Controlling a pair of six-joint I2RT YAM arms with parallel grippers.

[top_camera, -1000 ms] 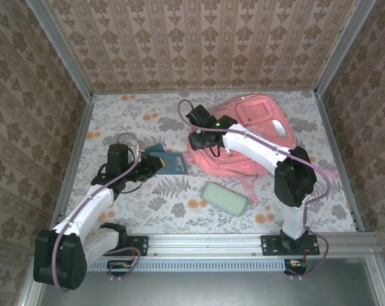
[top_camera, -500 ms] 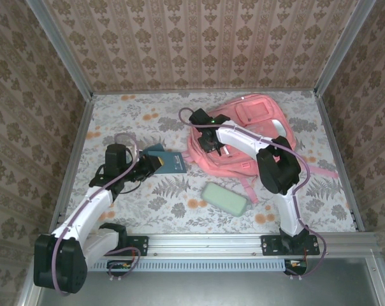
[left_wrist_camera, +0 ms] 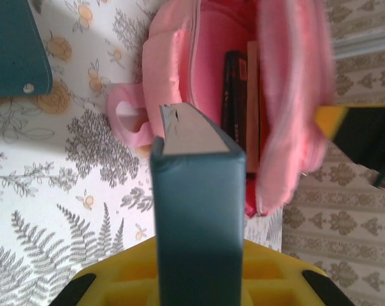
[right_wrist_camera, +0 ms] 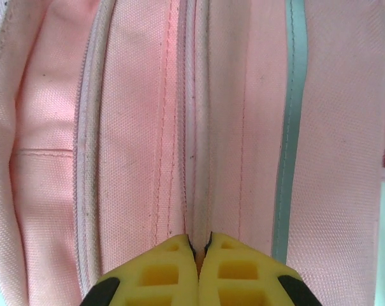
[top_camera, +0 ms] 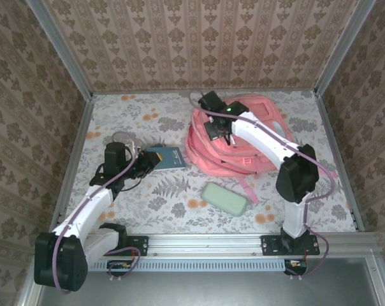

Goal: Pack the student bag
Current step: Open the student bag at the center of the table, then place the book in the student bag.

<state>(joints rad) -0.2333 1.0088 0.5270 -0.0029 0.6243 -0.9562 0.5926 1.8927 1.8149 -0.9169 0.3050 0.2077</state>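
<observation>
**Right jaws nip the bag's fabric, left jaws carry a book**

The right gripper (right_wrist_camera: 197, 250) has its yellow fingertips pressed together on a fold of pink cloth beside a zip seam of the student bag (top_camera: 256, 156). How much cloth sits between them is hidden. The bag lies at the far right of the table (top_camera: 116, 115), with its open mouth facing left and the right arm crossing over its middle. The left gripper (left_wrist_camera: 199, 280) clamps a teal book (left_wrist_camera: 199, 197), which is near that mouth but apart from it. Inside the bag stand two books (left_wrist_camera: 234, 89) whose covers are too blurred to read. A pale green case (top_camera: 224, 198) lies just near of the bag.
</observation>
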